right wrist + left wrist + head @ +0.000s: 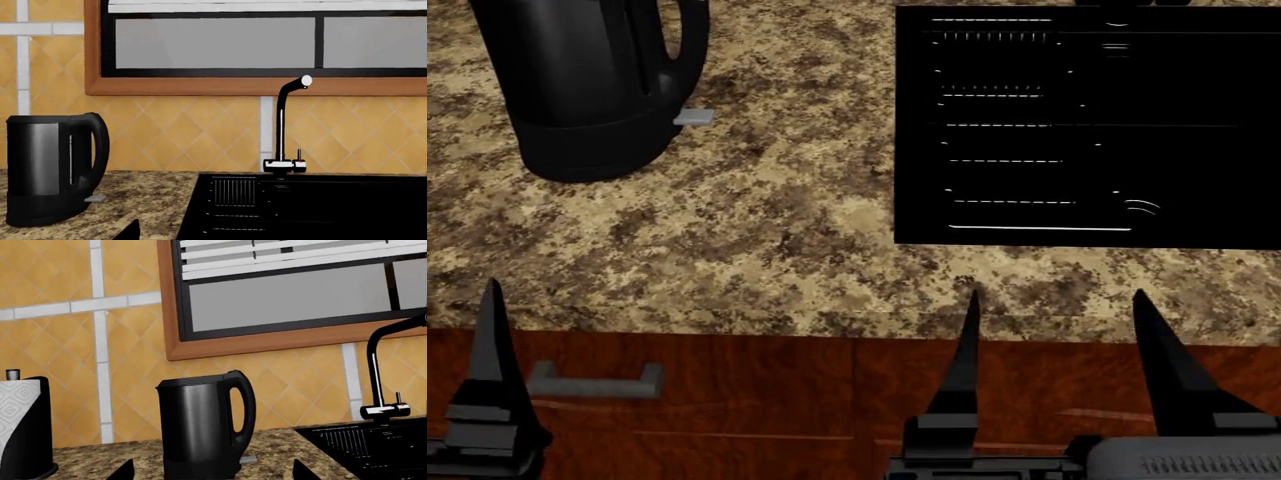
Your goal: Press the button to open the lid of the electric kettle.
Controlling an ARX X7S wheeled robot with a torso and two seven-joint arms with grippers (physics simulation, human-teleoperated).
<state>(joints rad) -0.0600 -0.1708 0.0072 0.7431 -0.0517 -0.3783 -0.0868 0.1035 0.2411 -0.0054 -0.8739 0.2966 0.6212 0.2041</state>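
On the desk: the electric kettle point(587, 85) is standing upright at the far left, handle facing the sink point(1088, 125).
Lid point(197, 380): sitting closed; button not discernible.
Left gripper point(487, 390): hovering short of the desk; spread untellable.
Right gripper point(1061, 355): fingers spread apart, holding nothing.

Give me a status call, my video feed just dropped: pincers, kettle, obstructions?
Left pincer and right pincer open, empty, short of counter. Electric kettle upright, lid shut, untouched. No obstruction seen between; sink off right.
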